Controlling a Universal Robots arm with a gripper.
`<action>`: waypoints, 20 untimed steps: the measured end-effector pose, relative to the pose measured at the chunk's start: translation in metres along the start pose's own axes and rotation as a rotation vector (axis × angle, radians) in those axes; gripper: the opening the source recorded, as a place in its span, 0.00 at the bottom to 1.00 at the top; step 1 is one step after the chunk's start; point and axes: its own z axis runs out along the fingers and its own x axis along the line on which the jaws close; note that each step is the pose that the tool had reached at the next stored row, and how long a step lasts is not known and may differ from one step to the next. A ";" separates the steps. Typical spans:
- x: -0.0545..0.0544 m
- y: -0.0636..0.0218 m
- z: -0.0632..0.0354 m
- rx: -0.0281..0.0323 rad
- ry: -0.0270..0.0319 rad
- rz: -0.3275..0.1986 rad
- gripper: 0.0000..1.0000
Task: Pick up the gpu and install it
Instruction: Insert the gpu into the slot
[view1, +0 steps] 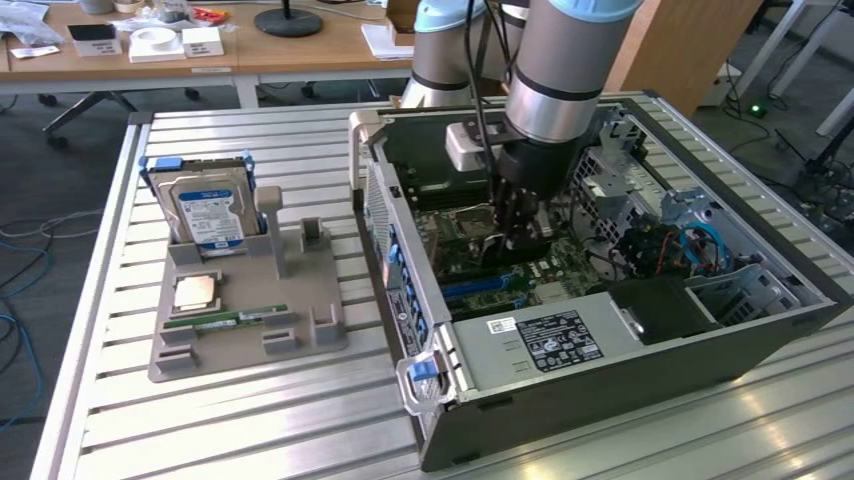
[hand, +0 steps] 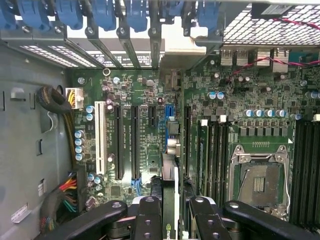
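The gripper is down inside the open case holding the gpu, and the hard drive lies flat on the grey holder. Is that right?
No. The exterior view shows the hard drive standing upright in the grey holder, not lying flat. The rest holds: the gripper is down inside the open case holding the gpu.

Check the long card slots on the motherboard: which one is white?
The outermost slot, next to the blue capacitors; the two long slots beside it are black.
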 end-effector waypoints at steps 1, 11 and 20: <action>0.000 0.0007 0.0000 0.0000 0.0001 0.000 0.26; 0.001 0.0036 0.0000 0.0001 -0.0001 0.000 0.26; 0.001 0.0081 0.0000 0.0000 0.0000 0.000 0.26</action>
